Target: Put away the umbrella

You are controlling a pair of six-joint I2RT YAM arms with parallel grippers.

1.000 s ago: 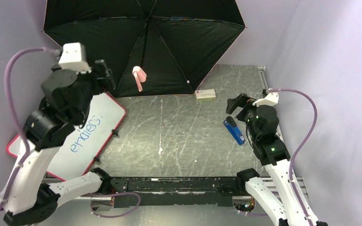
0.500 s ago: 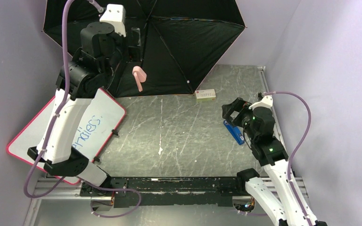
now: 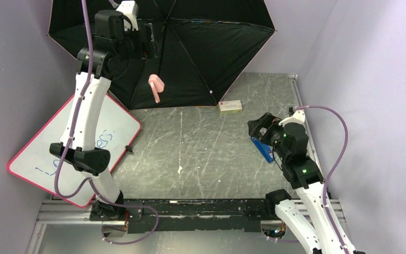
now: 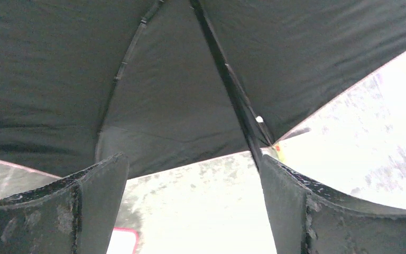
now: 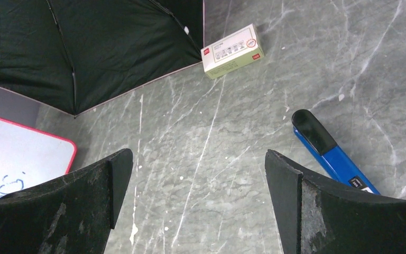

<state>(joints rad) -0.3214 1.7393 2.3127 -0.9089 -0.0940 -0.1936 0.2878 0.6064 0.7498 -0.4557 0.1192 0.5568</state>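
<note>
- The umbrella (image 3: 190, 47) was found fully open at the far edge of the table (image 3: 201, 153), black inner face turned toward the arms and pink handle (image 3: 156, 84) pointing forward.
- The step in hand was judged to be the reach toward it; nothing had yet been folded.
- The next move was judged to call for a grip on the shaft or handle, so that the canopy could be collapsed (thin ribs would need care).
- The left gripper (image 3: 150, 45) was held inside the canopy, jaws spread wide and nothing held; contact with the fabric could not be told.
- The right gripper (image 5: 198, 159) was also spread wide and empty, above the table beside a blue tool (image 5: 335, 153), with a small box (image 5: 232, 51) farther off.
</note>
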